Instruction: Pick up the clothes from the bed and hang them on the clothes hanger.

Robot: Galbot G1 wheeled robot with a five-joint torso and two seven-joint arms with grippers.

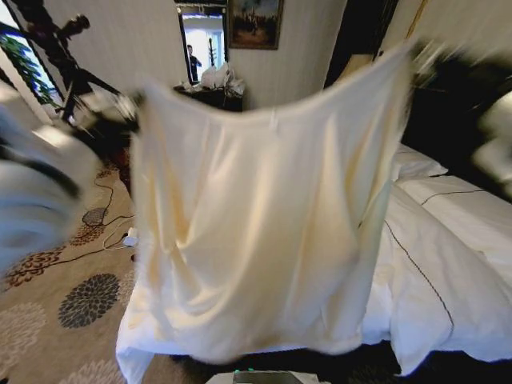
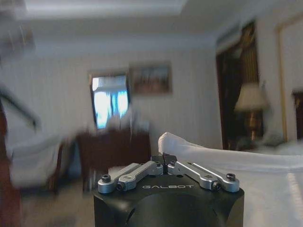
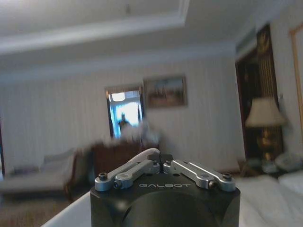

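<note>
Hanging wide between the two arms, the clothes (image 1: 256,224) spread like a cream sheet across the middle of the head view, the top edge stretched from about ten o'clock to two o'clock and the lower hem drooping down toward six o'clock, just over the near corner of the bed (image 1: 448,264). The bed, with its white duvet and pillows, lies behind and to the right of the garment, running from four o'clock up toward two o'clock.

The left hand (image 1: 132,108) sits at the garment's upper corner at ten o'clock, blurred in the head view. In the left wrist view the left hand (image 2: 164,161) has its fingers (image 2: 130,172) drawn together at the centre, pinching a fold of the cream cloth (image 2: 208,156), which trails away from the fingertips toward three o'clock in that picture.

The right hand (image 1: 416,56) holds the opposite upper corner at two o'clock in the head view, also smeared by blur. In the right wrist view the right hand (image 3: 162,160) is likewise pressed together, with a thin rim of the cream cloth (image 3: 142,155) curling up just at the fingertips, and more pale fabric below at seven o'clock.

Beyond the garment stand a dark dresser (image 1: 212,96), a mirror (image 1: 202,40) and a framed picture (image 1: 254,22) on the striped wall. A patterned carpet (image 1: 72,304) covers the floor at eight o'clock.
</note>
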